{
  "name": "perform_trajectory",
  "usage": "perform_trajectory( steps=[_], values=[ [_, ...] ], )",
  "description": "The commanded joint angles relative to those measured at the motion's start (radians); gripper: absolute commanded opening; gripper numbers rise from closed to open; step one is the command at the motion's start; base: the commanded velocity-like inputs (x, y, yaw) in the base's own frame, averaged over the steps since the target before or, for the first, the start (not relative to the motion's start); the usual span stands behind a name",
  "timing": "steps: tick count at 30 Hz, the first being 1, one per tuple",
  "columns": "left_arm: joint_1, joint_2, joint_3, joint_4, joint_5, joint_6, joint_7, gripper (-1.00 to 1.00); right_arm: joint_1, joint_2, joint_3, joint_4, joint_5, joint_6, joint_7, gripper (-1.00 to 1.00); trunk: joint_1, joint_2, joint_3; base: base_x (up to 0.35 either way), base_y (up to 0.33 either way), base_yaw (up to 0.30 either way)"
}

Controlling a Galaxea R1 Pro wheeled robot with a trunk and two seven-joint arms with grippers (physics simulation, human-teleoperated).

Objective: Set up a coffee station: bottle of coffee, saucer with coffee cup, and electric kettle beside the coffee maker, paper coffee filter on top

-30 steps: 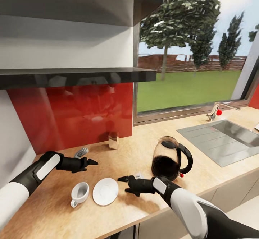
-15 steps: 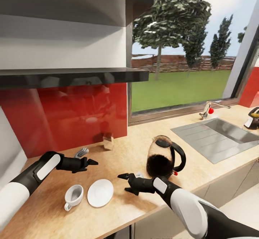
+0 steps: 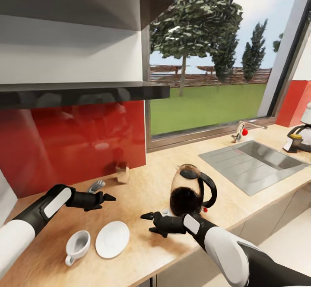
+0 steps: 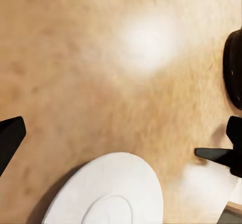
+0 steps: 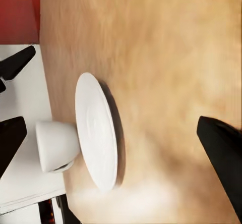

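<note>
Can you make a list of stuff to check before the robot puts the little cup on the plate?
1. Left hand empty and open: ok.
2. Right hand empty and open: ok.
3. Coffee cup upright on the kitchen countertop: ok.
4. Saucer bare, ready for the cup: ok.
5. Cup on the saucer: not ok, it stands beside it.
6. Saucer next to the coffee maker: not ok, far apart.

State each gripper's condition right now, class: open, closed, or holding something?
Left gripper: open, holding nothing.
Right gripper: open, holding nothing.
</note>
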Motion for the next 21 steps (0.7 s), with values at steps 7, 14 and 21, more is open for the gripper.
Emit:
perform_trajectory(
  steps=[7, 14, 21],
  values=[
    [0.003, -0.003, -0.006, 0.011, -0.008, -0.004, -0.008, 1.0, 0.0, 0.0, 0.014, -0.001, -0.002, 0.002, -0.005, 1.0, 0.001, -0.002, -0.002, 0.128, 0.0, -0.04],
    [0.012, -0.035, -0.009, 0.074, -0.01, -0.008, -0.012, 1.0, 0.0, 0.0, 0.014, -0.001, -0.001, 0.002, -0.005, 1.0, 0.001, -0.002, -0.002, 0.013, 0.0, -0.003],
    [0.042, -0.055, -0.009, 0.111, -0.001, -0.003, -0.015, 1.0, 0.0, 0.0, 0.014, -0.001, -0.001, 0.002, -0.005, 1.0, 0.001, -0.002, -0.002, 0.0, 0.0, 0.0]
  ],
)
